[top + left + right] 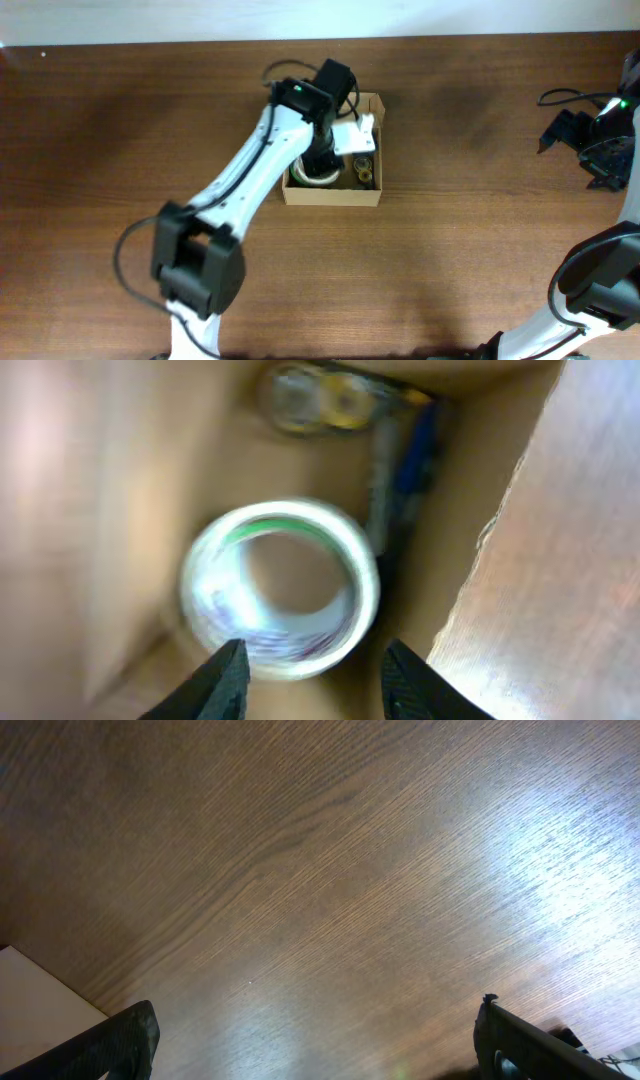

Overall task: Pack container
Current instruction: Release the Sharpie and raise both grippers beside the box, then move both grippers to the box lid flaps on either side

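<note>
The tan cardboard container (333, 195) stands at the table's centre with its top open. My left gripper (322, 165) reaches down into its left half. In the left wrist view the left gripper (315, 665) is open, with a clear tape roll (280, 585) lying on the box floor just beyond its tips, free of the fingers. A smaller yellowish tape roll (320, 400) and a dark blue object (410, 455) lie deeper in the box. My right gripper (315, 1040) is open and empty over bare wood at the far right of the table (600, 135).
A white piece (355, 135) on the left arm's wrist hangs over the box's right half. Small dark rolls (362, 170) sit in the box's right side. The box wall and the wooden table top (570, 560) lie right of the left gripper.
</note>
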Available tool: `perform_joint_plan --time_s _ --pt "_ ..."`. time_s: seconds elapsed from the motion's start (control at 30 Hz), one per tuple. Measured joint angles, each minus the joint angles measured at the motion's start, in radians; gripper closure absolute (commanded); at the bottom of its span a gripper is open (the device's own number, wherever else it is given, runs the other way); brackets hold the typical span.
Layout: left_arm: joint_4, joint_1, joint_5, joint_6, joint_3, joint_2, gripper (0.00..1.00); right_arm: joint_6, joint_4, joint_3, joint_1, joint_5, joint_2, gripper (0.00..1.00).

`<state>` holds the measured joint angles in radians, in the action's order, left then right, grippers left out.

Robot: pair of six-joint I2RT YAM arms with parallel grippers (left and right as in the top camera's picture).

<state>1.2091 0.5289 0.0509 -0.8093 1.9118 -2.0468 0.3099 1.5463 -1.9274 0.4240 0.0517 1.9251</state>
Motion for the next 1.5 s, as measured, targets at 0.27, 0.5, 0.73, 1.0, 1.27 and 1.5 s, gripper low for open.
perform_joint_plan --time_s 0.27,0.5,0.73,1.0,1.27,1.5 --pt "-0.145 -0.104 -0.172 0.216 0.03 0.448 0.59 0.0 0.0 0.0 0.0 0.0 0.0 0.01" --pt "-0.175 -0.496 -0.225 0.46 0.063 0.64 0.76 0.02 -0.108 0.0 0.0 0.029 0.0 0.01" --pt "-0.211 -0.691 -0.026 0.577 0.012 0.393 0.94 0.022 -0.2 0.0 -0.004 0.21 0.0 0.96" --pt "-0.248 -0.712 0.265 0.632 -0.016 0.059 0.98 -0.038 -0.291 0.0 -0.149 0.35 0.019 0.96" --pt "-0.332 -0.703 0.483 0.712 -0.016 -0.097 0.98 -0.05 -0.421 0.0 -0.281 0.573 0.225 0.96" --pt "-0.389 -0.659 0.633 0.769 -0.016 -0.225 0.98 -0.006 -0.484 0.0 -0.285 0.737 0.384 0.96"
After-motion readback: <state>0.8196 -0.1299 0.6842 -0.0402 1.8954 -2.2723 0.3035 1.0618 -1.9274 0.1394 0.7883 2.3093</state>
